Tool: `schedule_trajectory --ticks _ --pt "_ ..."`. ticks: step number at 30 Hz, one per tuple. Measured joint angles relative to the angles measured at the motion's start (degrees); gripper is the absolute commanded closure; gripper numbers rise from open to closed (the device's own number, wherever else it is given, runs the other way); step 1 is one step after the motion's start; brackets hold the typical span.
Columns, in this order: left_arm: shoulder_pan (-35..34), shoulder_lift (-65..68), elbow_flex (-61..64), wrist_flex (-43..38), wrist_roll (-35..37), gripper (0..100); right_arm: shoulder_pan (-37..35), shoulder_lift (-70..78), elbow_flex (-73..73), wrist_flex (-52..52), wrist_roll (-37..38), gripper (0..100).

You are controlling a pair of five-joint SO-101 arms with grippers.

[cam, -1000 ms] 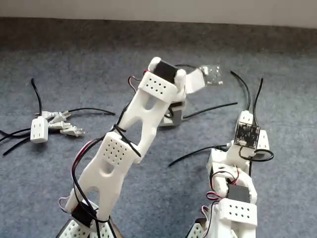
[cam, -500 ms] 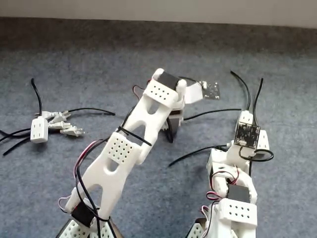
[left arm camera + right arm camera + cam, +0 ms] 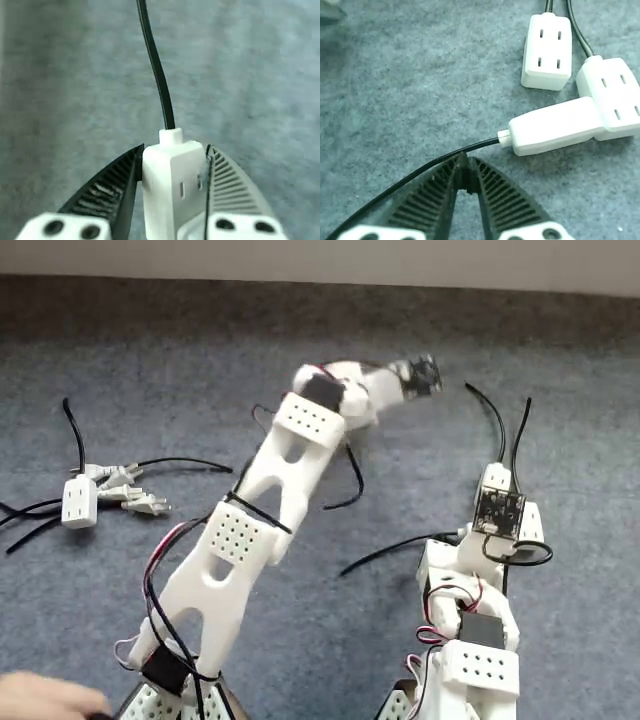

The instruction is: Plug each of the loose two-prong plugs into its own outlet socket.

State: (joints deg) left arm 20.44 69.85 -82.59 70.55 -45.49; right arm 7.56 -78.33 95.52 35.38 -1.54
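While left pincer [image 3: 173, 148] is clamped on a white slotted block [image 3: 172, 190], held off the desk [image 3: 120, 370] at upper centre, likely to set it down close by, right pincer [image 3: 467, 160] sits closed, empty, beside a seated plug [image 3: 552, 127].

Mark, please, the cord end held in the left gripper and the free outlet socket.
Held cord end [image 3: 172, 175]: left wrist view, its white body.
Free outlet socket [image 3: 546, 52]: right wrist view, its slotted face.
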Motion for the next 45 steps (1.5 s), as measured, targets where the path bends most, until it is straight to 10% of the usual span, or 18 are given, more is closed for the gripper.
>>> schedule_trajectory --ticks 19,27,35,45 --pt "-2.90 6.59 7.56 -39.65 3.25 96 0.00 0.00 0.00 0.00 0.00 99.1" --pt "-4.22 6.51 7.03 -33.76 3.16 77 0.00 0.00 0.00 0.00 0.00 99.1" --pt "-3.96 0.09 -5.98 -16.70 3.34 77 0.00 0.00 0.00 -2.81 0.00 99.1" --pt "-10.37 -10.90 -10.02 -14.24 3.34 77 0.00 0.00 0.00 -2.99 0.00 99.0"
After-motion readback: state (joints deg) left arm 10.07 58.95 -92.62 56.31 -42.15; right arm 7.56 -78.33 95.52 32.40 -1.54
